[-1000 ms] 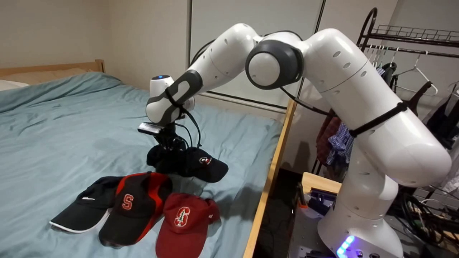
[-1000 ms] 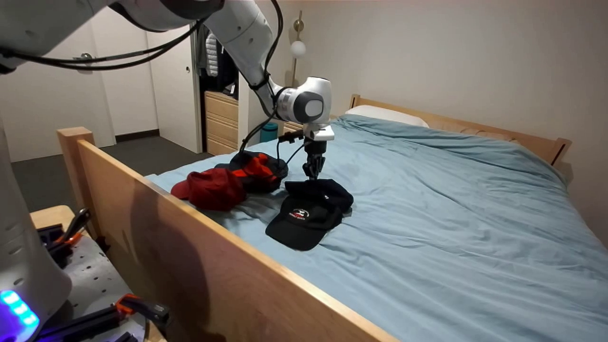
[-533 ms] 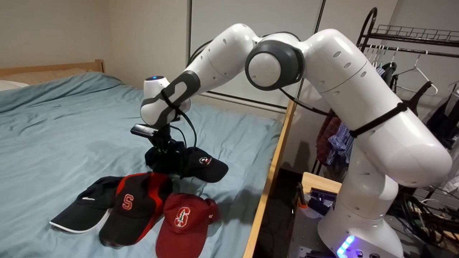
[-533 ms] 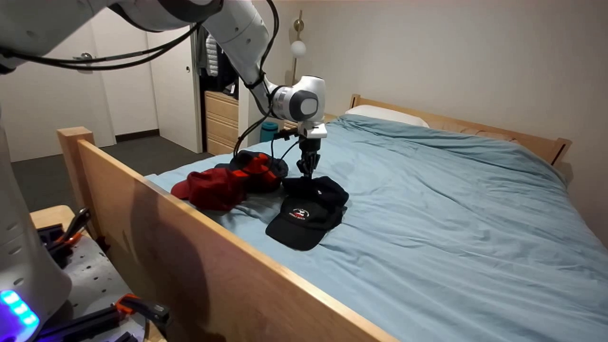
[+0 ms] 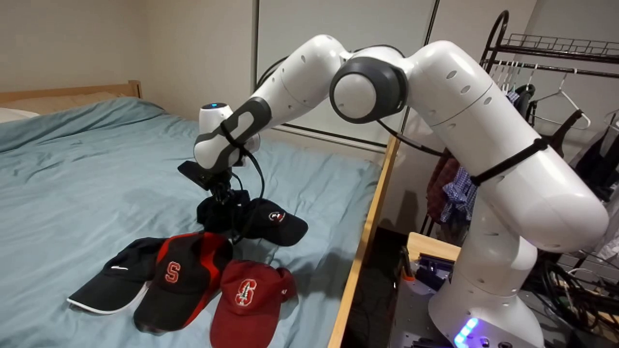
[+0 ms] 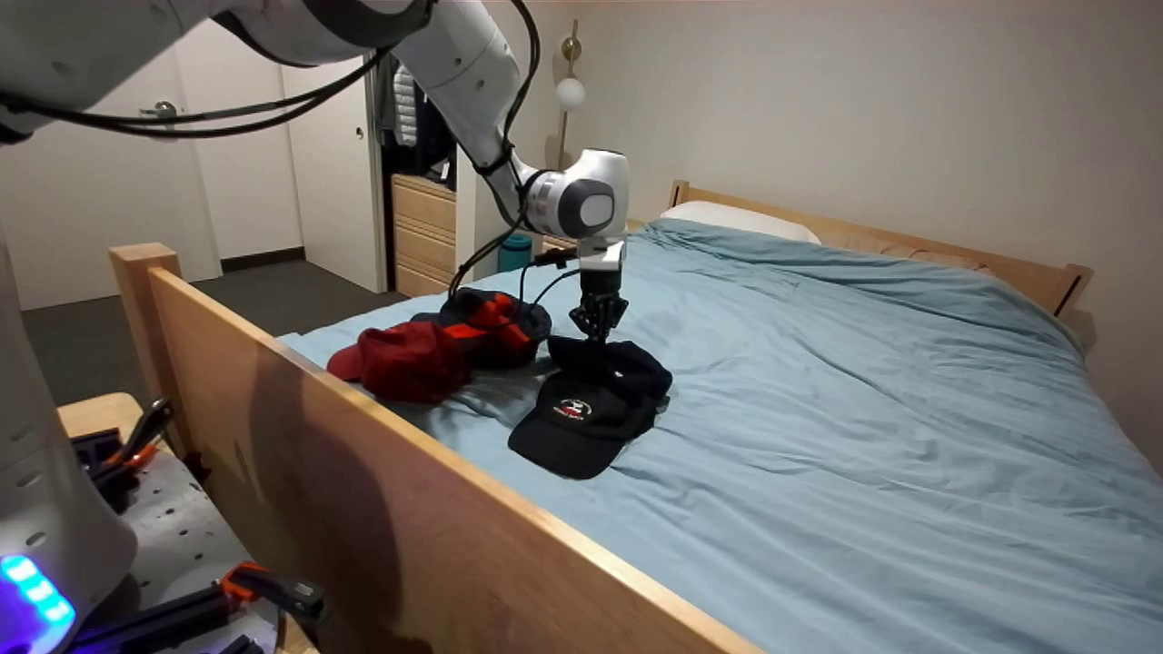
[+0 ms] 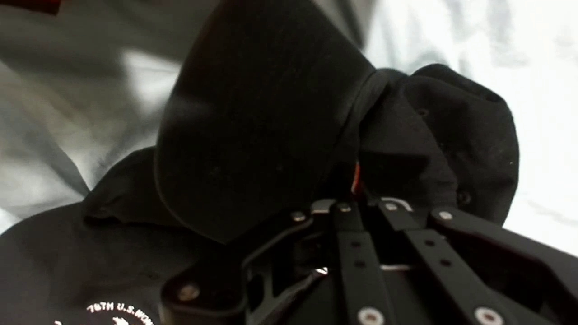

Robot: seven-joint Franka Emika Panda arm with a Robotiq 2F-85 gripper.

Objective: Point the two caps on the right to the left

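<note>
Creased blue bedding point(image 6: 872, 436) forms the surface, edged across the lower left of an exterior view by a light wooden footboard point(image 6: 436, 472), with a white pillow point(image 6: 740, 221) toward the upper right. A globe wall lamp point(image 6: 570, 94) shows at upper centre, wooden drawers point(image 6: 423, 236) lower and to its left; a metal clothes rack point(image 5: 561, 53) stands at upper right in an exterior view. The gripper point(image 7: 368, 202) pinches the plain black baseball cap point(image 6: 627, 365) near its brim seam, fingers close together, extreme tips hidden. In an exterior view that cap, brim leftward, is at mid-frame, just above an emblem-fronted black cap point(image 6: 581, 427); contact cannot be confirmed. The red baseball cap point(image 5: 254, 302), brim toward the lower edge, lies at bottom, left of centre, just beside a black-and-red cap point(image 5: 186, 280); a pale-edged black cap point(image 5: 116, 278) is at lower left.
</note>
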